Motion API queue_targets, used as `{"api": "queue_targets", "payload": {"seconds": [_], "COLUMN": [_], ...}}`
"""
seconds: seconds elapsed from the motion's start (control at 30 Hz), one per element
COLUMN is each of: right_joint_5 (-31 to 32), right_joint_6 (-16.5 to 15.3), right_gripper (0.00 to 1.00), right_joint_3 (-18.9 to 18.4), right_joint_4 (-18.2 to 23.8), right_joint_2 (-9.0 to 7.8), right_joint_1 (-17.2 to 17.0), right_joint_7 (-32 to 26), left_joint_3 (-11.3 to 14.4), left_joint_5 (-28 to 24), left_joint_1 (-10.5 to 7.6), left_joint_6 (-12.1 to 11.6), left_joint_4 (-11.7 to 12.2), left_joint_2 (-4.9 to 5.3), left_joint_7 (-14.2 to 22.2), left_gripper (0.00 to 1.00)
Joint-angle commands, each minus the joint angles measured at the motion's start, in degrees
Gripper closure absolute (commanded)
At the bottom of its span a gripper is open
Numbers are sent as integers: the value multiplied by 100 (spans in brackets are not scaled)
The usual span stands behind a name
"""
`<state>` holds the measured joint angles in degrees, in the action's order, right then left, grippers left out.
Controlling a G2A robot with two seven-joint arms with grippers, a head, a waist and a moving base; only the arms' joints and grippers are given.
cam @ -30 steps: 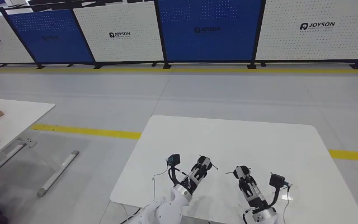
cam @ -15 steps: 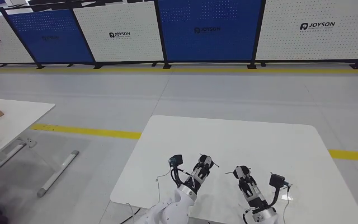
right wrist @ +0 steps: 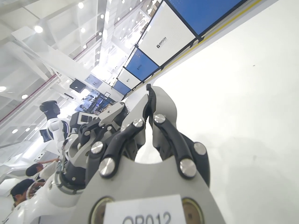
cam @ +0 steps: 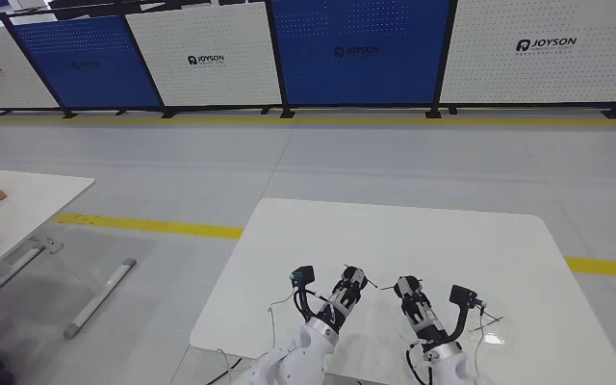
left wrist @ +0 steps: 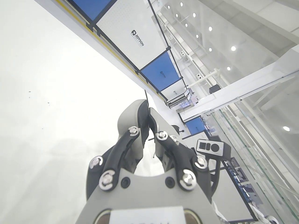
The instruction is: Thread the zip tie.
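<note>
Just past the tips of the left gripper [left wrist: 148,108], the zip tie [left wrist: 146,95] shows as a thin black strip. Its long axis runs across the fingers, and its free end points sideways, toward the right gripper. Those fingers are pressed together on it. In the top view a dark sliver juts from this gripper toward the right gripper [right wrist: 149,101], which is near it over the near part of the white table [cam: 404,231]. The right gripper's fingers are also pressed together, with a short dark tip at their end; whether that is the tie I cannot tell.
</note>
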<state>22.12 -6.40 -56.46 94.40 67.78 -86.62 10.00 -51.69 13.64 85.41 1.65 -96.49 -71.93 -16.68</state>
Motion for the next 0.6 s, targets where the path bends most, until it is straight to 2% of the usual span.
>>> {"api": "queue_targets", "payload": {"seconds": [0.0,0.2,0.5,0.57], "right_joint_5": [1,1,-22,-117], "right_joint_6": [-16,-16,6,-87], "right_gripper": [100,100,100,100], "right_joint_3": [-4,-4,-23,-10], "right_joint_4": [3,3,15,5], "right_joint_2": [-2,-2,12,37], "right_joint_1": [-5,-5,7,43], "right_joint_7": [9,9,14,-26], "left_joint_3": [-10,-42,-41,-41], "left_joint_5": [-19,-352,-357,-357], "left_joint_1": [-1,-51,-55,-55], "left_joint_6": [15,285,291,291], "left_joint_4": [6,14,21,21], "left_joint_2": [-2,-75,-78,-78], "left_joint_7": [2,-125,-125,-125], "left_gripper": [100,100,100,100]}}
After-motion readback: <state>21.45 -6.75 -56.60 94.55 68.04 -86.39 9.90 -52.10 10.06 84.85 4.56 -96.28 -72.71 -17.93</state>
